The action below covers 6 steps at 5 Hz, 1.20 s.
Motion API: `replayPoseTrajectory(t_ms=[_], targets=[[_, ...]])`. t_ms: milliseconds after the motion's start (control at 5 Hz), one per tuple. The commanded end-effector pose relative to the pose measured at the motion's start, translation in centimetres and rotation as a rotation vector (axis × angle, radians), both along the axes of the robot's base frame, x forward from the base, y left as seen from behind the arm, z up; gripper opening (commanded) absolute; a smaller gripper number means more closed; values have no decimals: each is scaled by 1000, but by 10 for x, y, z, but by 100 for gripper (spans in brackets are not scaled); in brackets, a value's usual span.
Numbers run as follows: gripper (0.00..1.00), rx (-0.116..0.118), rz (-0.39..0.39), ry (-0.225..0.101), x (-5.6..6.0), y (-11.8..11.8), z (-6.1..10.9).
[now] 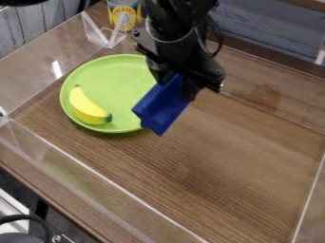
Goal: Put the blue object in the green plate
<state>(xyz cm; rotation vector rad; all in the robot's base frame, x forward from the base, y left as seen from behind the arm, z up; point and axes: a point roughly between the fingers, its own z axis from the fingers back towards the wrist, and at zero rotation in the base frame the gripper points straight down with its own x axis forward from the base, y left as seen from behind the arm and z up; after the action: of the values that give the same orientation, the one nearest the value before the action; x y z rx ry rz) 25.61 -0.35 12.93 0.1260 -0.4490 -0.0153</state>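
Note:
The blue object (162,105) hangs tilted in the air over the right rim of the green plate (118,81). My black gripper (184,80) comes down from above and is shut on the blue object's upper end. The block's lower end points toward the front and hovers just past the plate's right edge. A yellow banana (86,106) lies in the left part of the plate.
The plate sits on a wooden tabletop (229,161) enclosed by low clear plastic walls (51,152). A yellow-labelled can (122,14) and a clear stand are at the back, behind the plate.

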Motion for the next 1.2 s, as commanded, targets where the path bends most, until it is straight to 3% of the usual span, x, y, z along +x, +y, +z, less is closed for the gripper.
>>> replayPoseTrajectory(t_ms=[0, 1000], targets=[[0, 3, 1, -22, 6, 4, 0], [0, -6, 2, -33, 17, 9, -21]])
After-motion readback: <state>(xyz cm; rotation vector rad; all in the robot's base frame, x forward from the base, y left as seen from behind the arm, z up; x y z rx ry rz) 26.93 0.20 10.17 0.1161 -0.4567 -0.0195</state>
